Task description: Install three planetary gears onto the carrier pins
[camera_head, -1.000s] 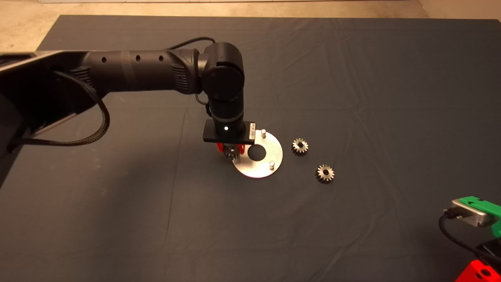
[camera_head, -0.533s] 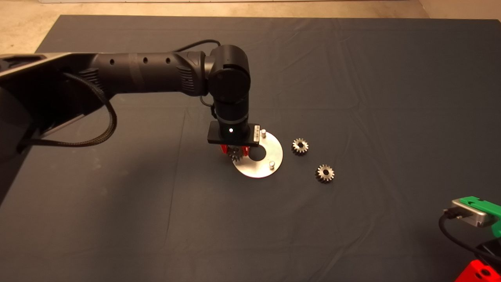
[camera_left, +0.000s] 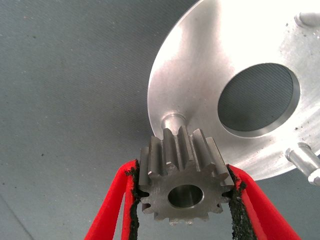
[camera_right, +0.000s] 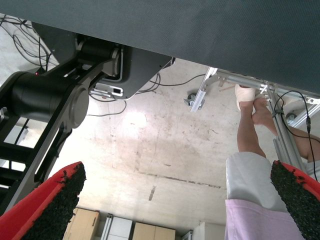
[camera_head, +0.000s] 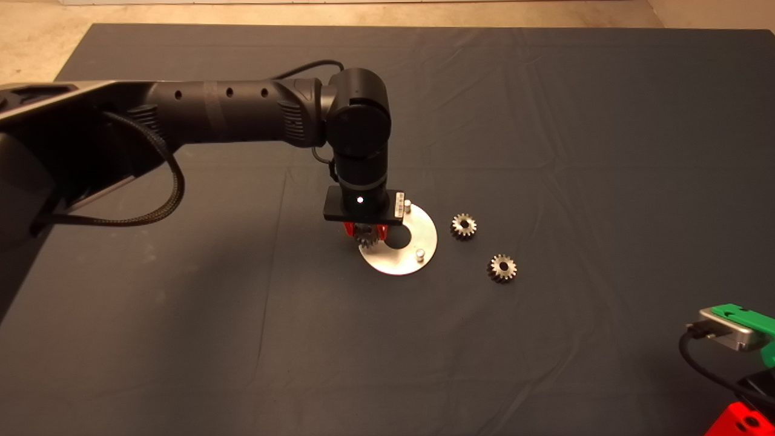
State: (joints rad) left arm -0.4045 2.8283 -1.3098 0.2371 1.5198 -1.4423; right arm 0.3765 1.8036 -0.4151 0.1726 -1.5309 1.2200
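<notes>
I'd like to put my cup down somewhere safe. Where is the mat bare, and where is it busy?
Bare: the mat in front of the disc and behind it. Crowded: the middle, where the left gripper holds a gear at the disc, with two loose gears beside. The right gripper waits at the near right corner.

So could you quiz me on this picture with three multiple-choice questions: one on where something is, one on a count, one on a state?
1. Where is the held gear?
A. over the disc's left edge
B. off the mat
C. beside the right gripper

2. How many gears lie loose on the mat?
A. none
B. two
C. four

3. The left gripper is:
A. open
B. shut on a gear
C. out of view

Answers: 1 A, it is held beside a pin there. 2 B, two lie right of the disc. 3 B, red fingers clamp its teeth.
</notes>
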